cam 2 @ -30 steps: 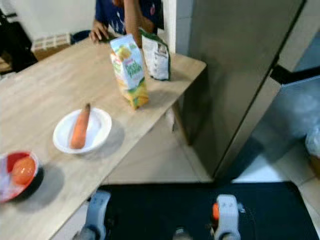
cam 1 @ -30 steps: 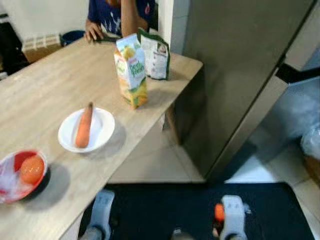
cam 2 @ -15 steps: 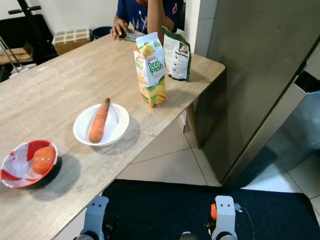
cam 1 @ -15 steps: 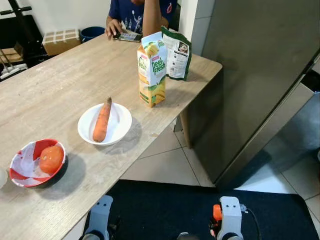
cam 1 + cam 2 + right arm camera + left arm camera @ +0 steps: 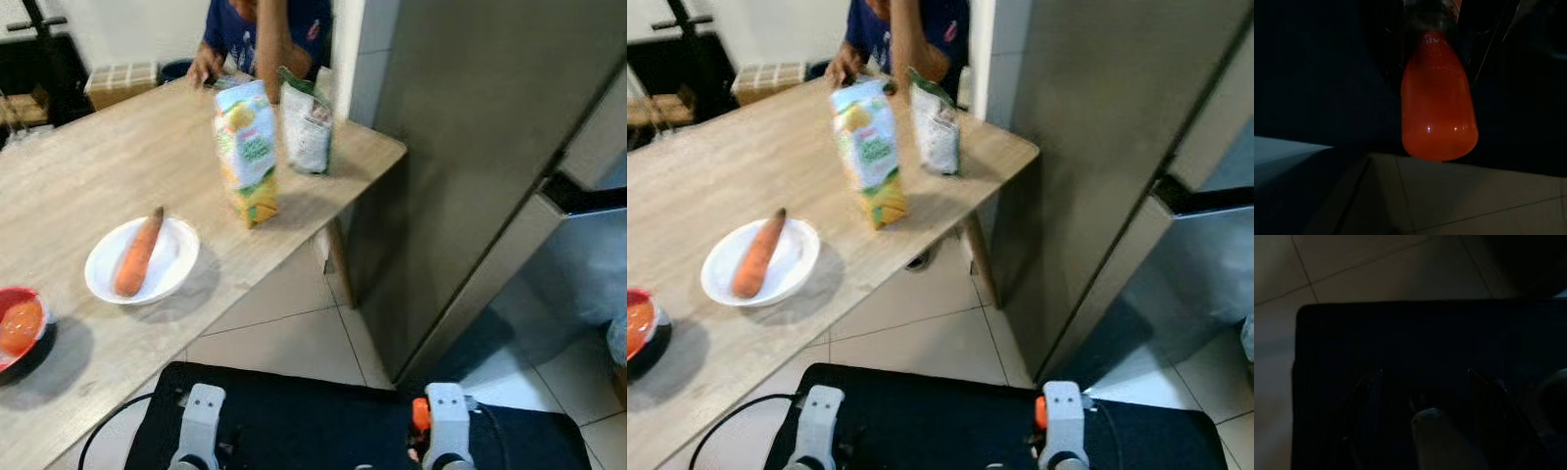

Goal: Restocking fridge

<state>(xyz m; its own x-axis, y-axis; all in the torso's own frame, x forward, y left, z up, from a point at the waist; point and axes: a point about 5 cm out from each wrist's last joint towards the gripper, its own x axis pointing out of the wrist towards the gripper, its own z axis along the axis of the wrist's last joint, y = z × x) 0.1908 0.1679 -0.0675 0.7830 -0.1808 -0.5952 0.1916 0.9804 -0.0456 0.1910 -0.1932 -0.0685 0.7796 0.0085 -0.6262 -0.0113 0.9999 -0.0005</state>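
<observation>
Between right gripper (image 5: pixel 1449 29) jaws, gripped orange bottle (image 5: pixel 1439 105), left gripper (image 5: pixel 1422 382) jaws apart, empty.

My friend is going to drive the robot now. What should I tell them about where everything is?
Right gripper: holding a bottle of orange drink, hanging low.
Left gripper: idle, low over the dark mat.
On the table: juice carton, green pouch, carrot on a white plate, tomato in a red bowl. A person sits at the far end.
Fridge on the right.
Left: put the bottle and table items in the fridge.
</observation>
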